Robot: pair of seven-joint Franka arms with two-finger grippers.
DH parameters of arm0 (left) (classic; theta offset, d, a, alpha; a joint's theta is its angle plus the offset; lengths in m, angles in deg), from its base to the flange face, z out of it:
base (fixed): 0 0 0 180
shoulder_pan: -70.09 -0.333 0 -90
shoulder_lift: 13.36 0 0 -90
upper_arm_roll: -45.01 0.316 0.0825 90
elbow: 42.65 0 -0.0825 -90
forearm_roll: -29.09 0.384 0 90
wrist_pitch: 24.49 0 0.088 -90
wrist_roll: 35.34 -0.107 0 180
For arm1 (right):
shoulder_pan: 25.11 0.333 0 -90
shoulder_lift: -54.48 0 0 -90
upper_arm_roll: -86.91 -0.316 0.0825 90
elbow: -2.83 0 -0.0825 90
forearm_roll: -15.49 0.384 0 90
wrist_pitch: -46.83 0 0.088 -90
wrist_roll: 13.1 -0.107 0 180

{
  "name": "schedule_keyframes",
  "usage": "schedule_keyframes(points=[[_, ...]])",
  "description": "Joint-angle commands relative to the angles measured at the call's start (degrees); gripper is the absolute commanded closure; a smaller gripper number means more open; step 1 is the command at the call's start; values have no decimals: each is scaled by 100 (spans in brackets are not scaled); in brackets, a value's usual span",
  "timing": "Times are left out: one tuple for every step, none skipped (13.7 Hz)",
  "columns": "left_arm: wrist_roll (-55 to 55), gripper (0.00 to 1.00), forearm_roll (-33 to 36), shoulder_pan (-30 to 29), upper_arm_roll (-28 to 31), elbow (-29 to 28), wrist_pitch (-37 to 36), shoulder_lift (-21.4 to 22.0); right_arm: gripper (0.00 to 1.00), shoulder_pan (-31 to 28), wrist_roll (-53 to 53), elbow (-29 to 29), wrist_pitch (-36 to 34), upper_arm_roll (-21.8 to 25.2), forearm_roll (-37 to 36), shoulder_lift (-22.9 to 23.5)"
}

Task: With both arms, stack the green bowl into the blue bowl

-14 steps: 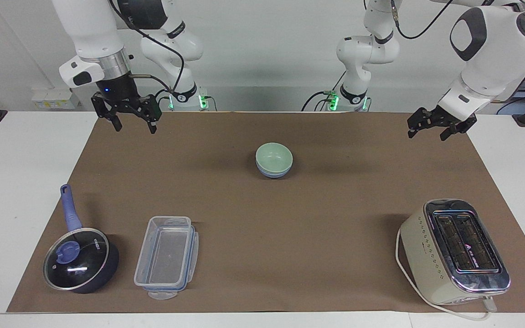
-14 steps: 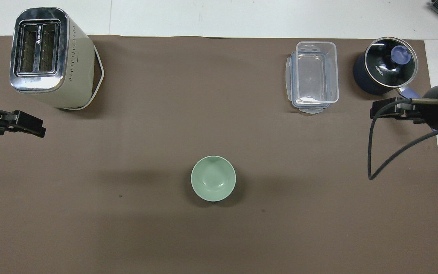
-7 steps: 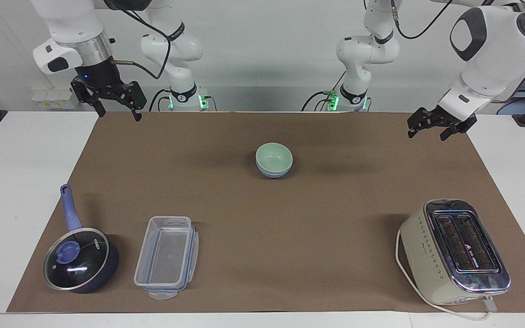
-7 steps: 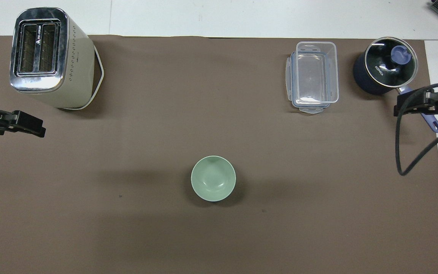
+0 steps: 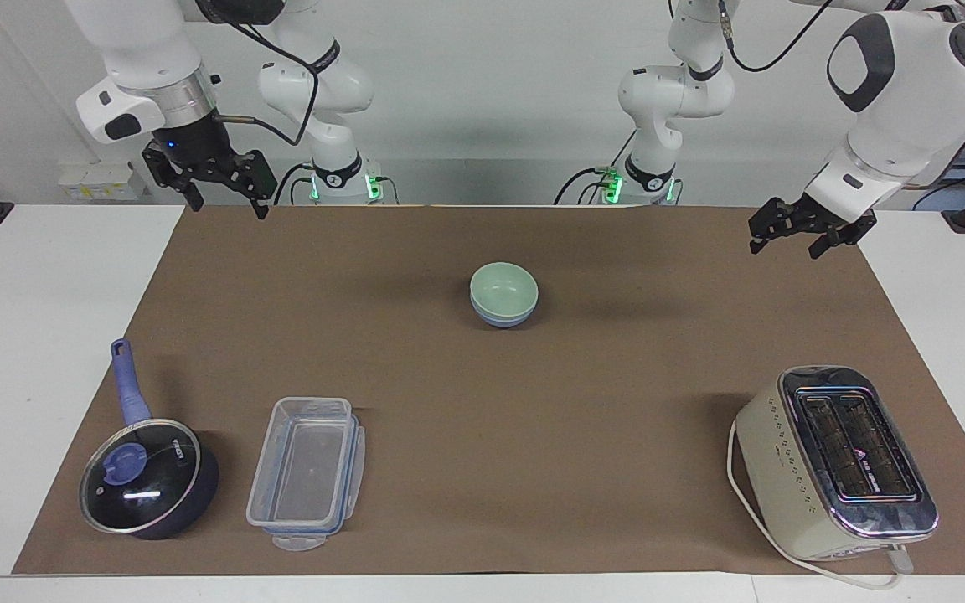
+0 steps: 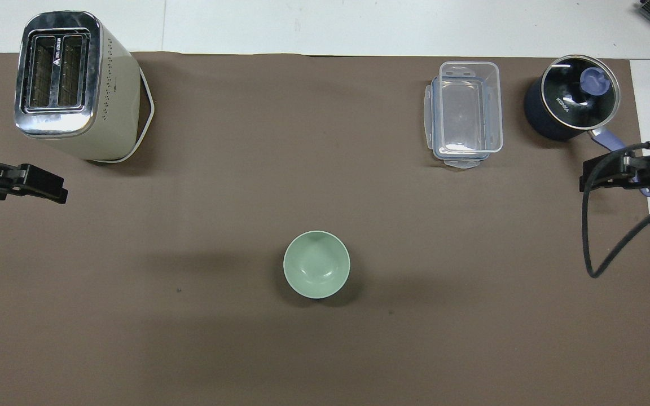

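The pale green bowl (image 5: 503, 287) sits nested inside the light blue bowl (image 5: 499, 319) at the middle of the brown mat (image 5: 482, 419). In the overhead view only the green bowl (image 6: 316, 264) shows; the blue bowl is hidden under it. My right gripper (image 5: 229, 206) is open and empty, raised over the mat's corner at the right arm's end, well away from the bowls. It also shows in the overhead view (image 6: 590, 177). My left gripper (image 5: 786, 246) is open and empty, waiting over the mat's edge at the left arm's end, and shows in the overhead view (image 6: 57, 192).
A cream toaster (image 5: 838, 461) stands farthest from the robots at the left arm's end. A clear lidded container (image 5: 307, 471) and a dark blue saucepan with glass lid (image 5: 143, 486) stand at the right arm's end, also far from the robots.
My right gripper has risen and drawn back toward its own end of the table, then shifted slightly. The bowls and the left arm have not moved.
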Motion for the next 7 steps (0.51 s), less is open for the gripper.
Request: schedule_keyframes(points=[[-67, 0, 90, -89, -64, 90, -109, -29, 0, -83, 136, 227, 52, -39, -31, -175], [-67, 0, 90, -89, -64, 90, -109, -29, 0, -83, 136, 227, 52, -39, -31, -175], [-67, 0, 90, -89, -64, 90, -109, -29, 0, -83, 136, 227, 52, -47, -23, -175], [-67, 0, 90, -89, -55, 90, -109, -29, 0, -83, 145, 227, 60, -39, 38, -175], [-67, 0, 90, -89, -64, 90, -109, -21, 0, -83, 127, 236, 52, -39, 74, -175], [-67, 0, 90, -89, -64, 90, -109, -29, 0, -83, 127, 227, 60, -39, 74, -175], [-58, 0, 90, -89, -64, 90, -109, -29, 0, -83, 136, 227, 69, -39, 74, -175]])
